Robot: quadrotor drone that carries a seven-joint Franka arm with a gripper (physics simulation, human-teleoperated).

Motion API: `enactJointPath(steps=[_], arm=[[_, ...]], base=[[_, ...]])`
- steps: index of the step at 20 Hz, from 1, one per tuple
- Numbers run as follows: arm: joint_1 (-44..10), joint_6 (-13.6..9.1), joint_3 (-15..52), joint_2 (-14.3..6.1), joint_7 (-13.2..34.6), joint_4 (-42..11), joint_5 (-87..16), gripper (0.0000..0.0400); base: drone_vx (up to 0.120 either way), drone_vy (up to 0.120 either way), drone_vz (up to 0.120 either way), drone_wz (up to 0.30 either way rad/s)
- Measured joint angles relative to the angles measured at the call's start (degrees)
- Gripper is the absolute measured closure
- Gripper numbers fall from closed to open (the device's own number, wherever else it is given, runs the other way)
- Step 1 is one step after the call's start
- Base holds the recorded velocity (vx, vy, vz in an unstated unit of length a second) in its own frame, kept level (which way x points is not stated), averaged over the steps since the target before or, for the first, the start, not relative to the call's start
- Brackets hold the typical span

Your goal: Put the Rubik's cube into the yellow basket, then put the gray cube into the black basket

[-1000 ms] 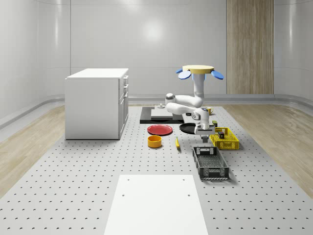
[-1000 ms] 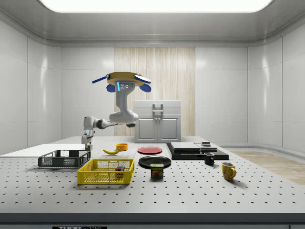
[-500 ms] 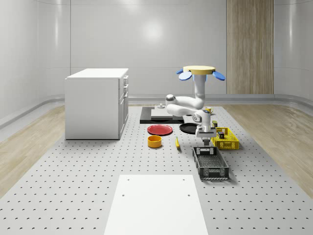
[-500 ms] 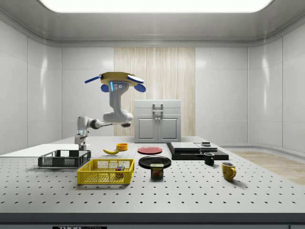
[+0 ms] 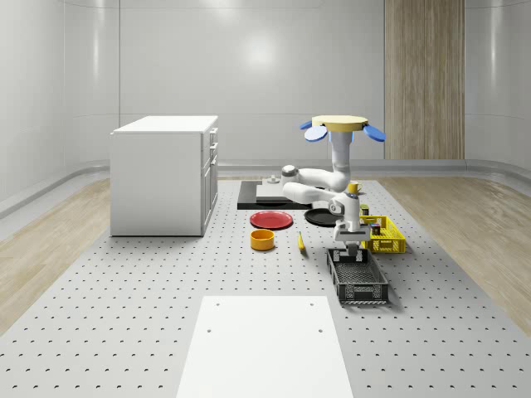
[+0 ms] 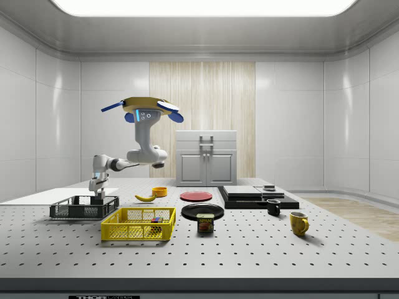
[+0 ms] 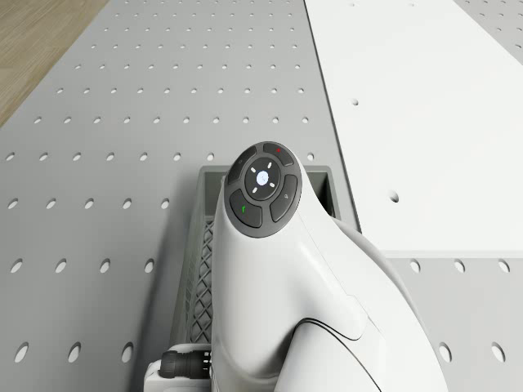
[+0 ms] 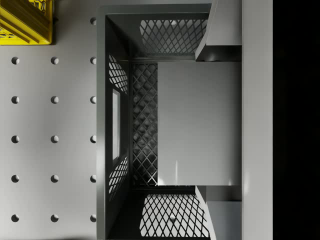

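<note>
You have the drone (image 6: pixel 143 109) hovering above the table (image 5: pixel 124 282) in the side view's upper left, its arm reaching down and left. The gripper (image 6: pixel 98 194) sits at the black basket (image 6: pixel 83 208), the cube (image 8: pixel 199 123) between its fingers (image 8: pixel 220 30). The yellow basket (image 6: pixel 138 225) lies right of it, nearer you.

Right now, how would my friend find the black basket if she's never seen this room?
Start at the big white cabinet and look across the holed table, past the red plate and the yellow basket. Beside that basket lies the black basket, under the gripper. It is long, dark, mesh-walled.
</note>
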Motion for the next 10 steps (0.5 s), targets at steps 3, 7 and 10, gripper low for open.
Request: enactJointPath(steps=[3, 7, 10], arm=[[-0.01, 0.04, 0.0, -0.04, 0.01, 0.0, 0.02, 0.0149], [-0.26, 0.67, -1.52, -0.11, 0.04, 0.35, -1.39, 0.0149], [-0.65, 1.5, -3.69, -0.11, 0.07, 0.9, -3.4, 0.0149]], base=[[0.107, 0.0, -0.013, 0.0], [0.0, 0.0, 0.0, 0.0], [0.0, 0.0, 0.0, 0.0]])
